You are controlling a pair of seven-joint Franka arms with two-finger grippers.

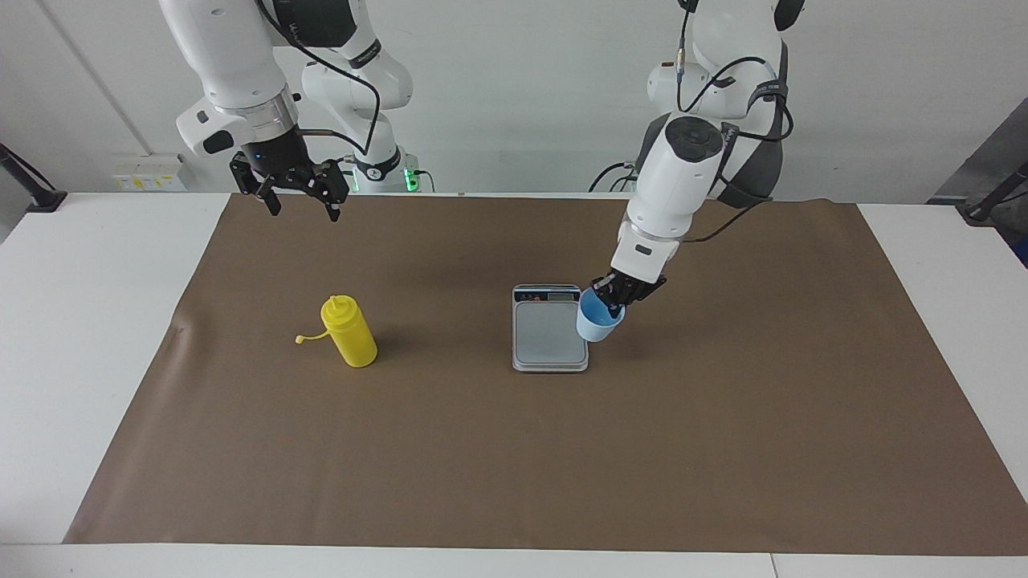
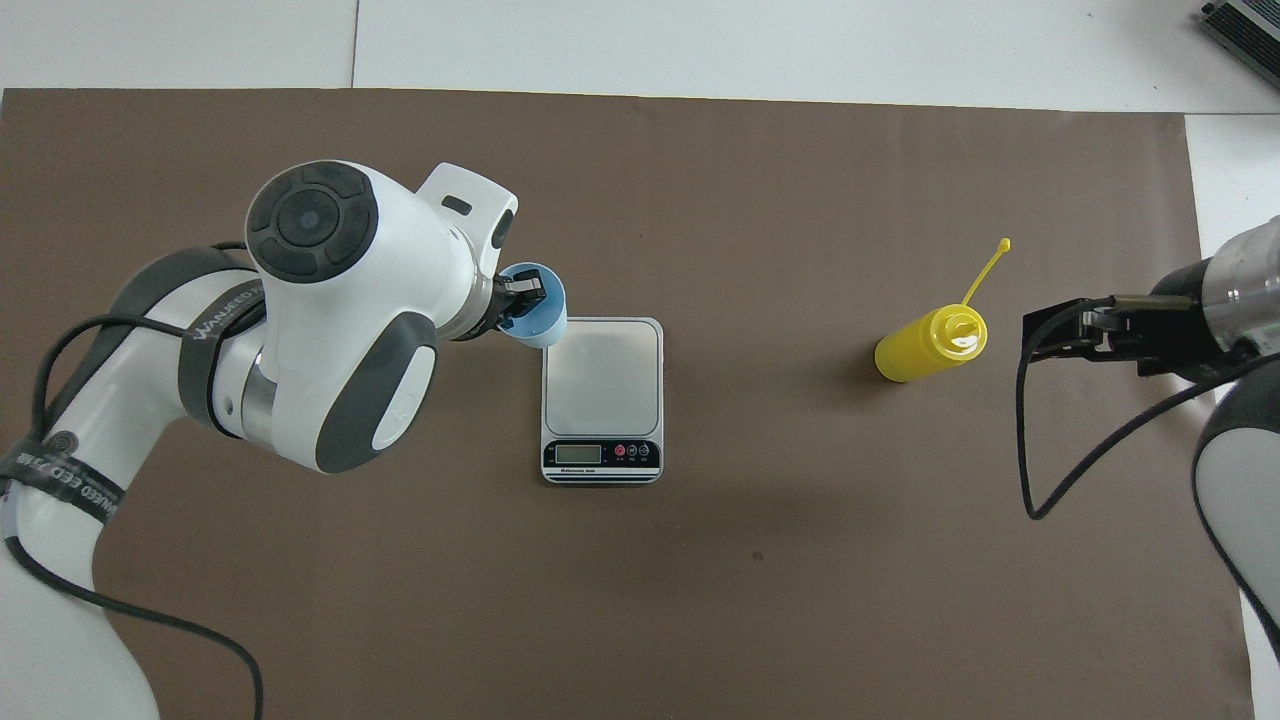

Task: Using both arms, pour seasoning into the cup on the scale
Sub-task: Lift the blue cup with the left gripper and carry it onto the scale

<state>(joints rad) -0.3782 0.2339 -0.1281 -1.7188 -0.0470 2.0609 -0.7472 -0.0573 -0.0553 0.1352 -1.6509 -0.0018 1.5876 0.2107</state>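
Observation:
My left gripper (image 1: pixel 614 299) (image 2: pixel 522 300) is shut on the rim of the light blue cup (image 1: pixel 597 319) (image 2: pixel 540 318) and holds it in the air, tilted, over the edge of the scale (image 1: pixel 549 331) (image 2: pixel 602 395) that faces the left arm's end. The silver-grey scale lies flat mid-table with its display strip toward the robots. The yellow seasoning bottle (image 1: pixel 348 331) (image 2: pixel 930 346) stands upright toward the right arm's end, its tethered cap hanging off to the side. My right gripper (image 1: pixel 299 197) (image 2: pixel 1050 335) is open and empty, raised above the mat beside the bottle, and waits.
A brown mat (image 1: pixel 514 449) (image 2: pixel 700 600) covers most of the white table (image 1: pixel 88 321). Black cables hang from both arms. The left arm's wrist and elbow (image 2: pixel 330 310) cover much of the mat at its end in the overhead view.

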